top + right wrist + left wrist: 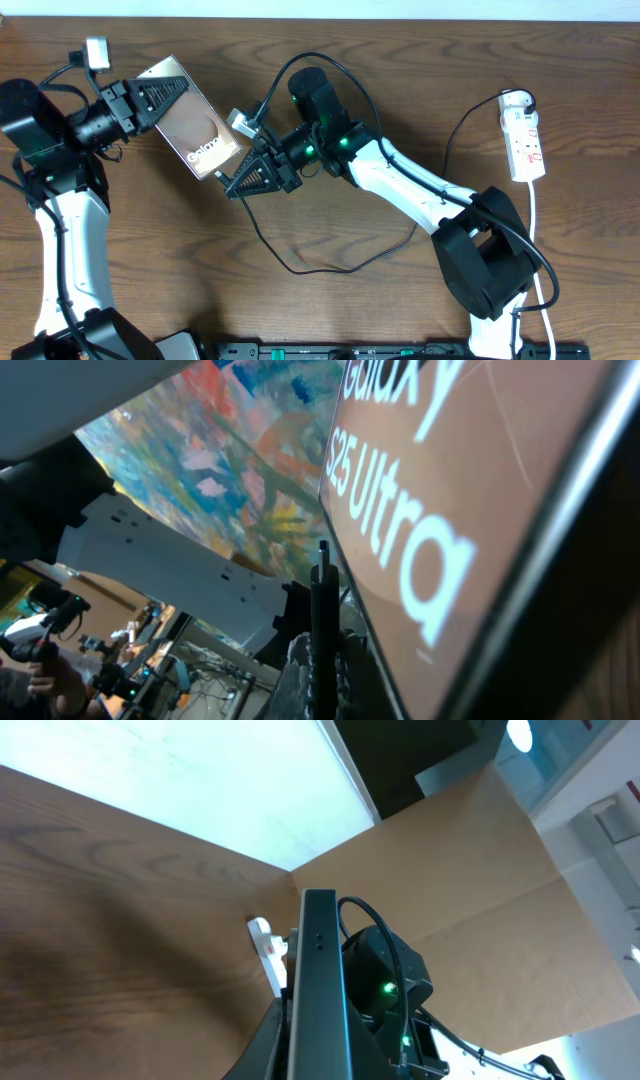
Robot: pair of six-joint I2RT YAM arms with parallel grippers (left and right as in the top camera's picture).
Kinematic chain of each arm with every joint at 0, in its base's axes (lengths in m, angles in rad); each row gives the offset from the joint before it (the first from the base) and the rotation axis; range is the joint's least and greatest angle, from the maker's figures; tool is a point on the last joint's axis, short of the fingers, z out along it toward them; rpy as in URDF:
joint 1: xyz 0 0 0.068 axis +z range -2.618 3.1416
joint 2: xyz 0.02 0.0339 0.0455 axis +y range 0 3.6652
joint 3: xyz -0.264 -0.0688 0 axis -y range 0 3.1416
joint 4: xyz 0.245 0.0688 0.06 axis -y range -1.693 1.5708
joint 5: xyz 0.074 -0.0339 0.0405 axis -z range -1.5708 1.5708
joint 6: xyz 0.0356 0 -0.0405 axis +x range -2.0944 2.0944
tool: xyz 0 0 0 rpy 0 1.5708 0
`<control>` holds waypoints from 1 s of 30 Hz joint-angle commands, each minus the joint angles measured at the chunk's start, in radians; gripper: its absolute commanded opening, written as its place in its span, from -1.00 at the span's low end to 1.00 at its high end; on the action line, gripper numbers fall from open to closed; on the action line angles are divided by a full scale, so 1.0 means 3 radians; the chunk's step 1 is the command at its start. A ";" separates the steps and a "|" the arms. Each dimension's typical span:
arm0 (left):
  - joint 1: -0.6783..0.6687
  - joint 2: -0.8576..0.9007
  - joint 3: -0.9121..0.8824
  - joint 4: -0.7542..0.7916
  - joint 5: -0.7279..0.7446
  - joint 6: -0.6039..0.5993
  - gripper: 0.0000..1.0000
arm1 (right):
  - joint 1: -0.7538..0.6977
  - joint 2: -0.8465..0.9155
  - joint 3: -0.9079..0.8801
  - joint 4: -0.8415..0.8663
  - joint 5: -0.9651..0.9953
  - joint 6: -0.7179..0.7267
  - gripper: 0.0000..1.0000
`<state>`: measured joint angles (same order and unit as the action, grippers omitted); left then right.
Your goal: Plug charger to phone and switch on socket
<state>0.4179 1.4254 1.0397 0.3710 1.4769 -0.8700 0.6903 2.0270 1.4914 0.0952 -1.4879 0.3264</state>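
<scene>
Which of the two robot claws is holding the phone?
The left gripper: it clamps one end of the slim brown-screened phone, while the right gripper pinches only the thin black charger cable near the phone's other end.

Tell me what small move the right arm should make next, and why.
Probably nudge the right fingers, shut on the charger tip, along the lower end of the phone to line up with its port. The left fingers hold the other end, and the wrist view shows the tip beside the screen, seemingly not seated.
</scene>
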 commanded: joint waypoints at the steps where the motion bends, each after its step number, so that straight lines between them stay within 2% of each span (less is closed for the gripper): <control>1: -0.0001 -0.0005 0.0038 0.0032 0.0112 0.0069 -0.85 | -0.0039 -0.0093 0.0043 0.0008 -0.0010 0.0056 -0.97; 30: -0.0001 -0.0005 0.0038 0.0032 0.0064 -0.0058 -0.85 | -0.0102 -0.0093 0.0043 -0.0031 0.0080 0.0168 -0.98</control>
<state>0.4179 1.4254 1.0397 0.3710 1.4826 -0.8711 0.6712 2.0270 1.4914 0.0868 -1.4796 0.3603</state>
